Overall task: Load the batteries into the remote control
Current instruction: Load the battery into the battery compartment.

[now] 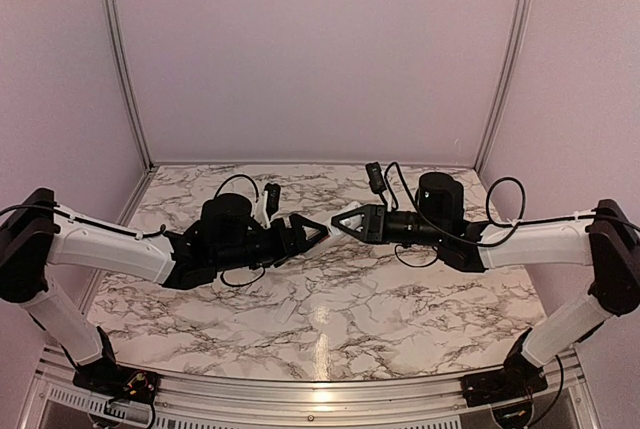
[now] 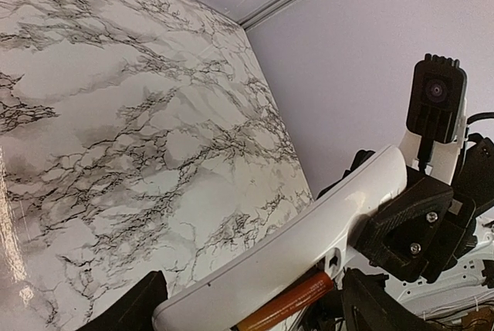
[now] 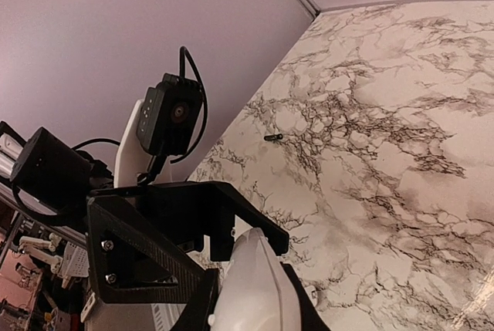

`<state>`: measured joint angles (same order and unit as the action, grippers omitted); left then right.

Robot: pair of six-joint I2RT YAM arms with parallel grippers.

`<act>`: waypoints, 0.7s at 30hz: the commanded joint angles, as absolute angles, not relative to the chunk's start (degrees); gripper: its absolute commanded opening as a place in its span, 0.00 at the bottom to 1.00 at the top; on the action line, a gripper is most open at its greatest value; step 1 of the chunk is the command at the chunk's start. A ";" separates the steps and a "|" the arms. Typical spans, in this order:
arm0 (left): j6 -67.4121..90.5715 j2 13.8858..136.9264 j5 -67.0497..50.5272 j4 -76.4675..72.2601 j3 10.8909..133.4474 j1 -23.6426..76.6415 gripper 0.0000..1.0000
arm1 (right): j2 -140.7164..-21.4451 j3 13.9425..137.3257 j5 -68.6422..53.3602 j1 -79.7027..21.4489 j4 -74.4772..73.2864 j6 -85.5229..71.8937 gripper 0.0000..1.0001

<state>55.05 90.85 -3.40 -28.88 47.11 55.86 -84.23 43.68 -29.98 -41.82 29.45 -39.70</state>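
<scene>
Right claw (image 1: pixel 340 222) is clamping tight on the remote control (image 2: pixel 309 246), holding it above the marble table (image 1: pixel 300 319). Left claw (image 1: pixel 318 233) is gaping wide around it and an orange battery (image 2: pixel 287 306) lying alongside; contact unclear. Lilac walls (image 1: pixel 320 49) are enclosing the table. Battery's end is running off frame; buttons hidden.
</scene>
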 commanded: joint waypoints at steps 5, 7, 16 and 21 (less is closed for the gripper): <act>54.23 91.94 -4.05 -29.00 50.23 56.51 0.81 | -85.44 46.09 -29.18 -42.54 27.43 -37.96 0.00; 53.98 92.03 -4.04 -28.70 50.40 56.59 0.81 | -85.60 46.00 -29.18 -42.57 27.42 -37.80 0.00; 53.51 92.31 -2.74 -25.73 51.59 56.64 0.75 | -85.28 46.87 -29.11 -42.95 26.34 -37.09 0.00; 53.13 92.15 -2.20 -24.78 51.46 56.61 0.69 | -84.92 46.94 -29.47 -42.98 26.36 -37.10 0.00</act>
<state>54.54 91.77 -1.85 -24.77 49.10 55.88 -84.53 44.58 -29.23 -42.04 27.73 -38.02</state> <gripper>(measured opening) 0.701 0.193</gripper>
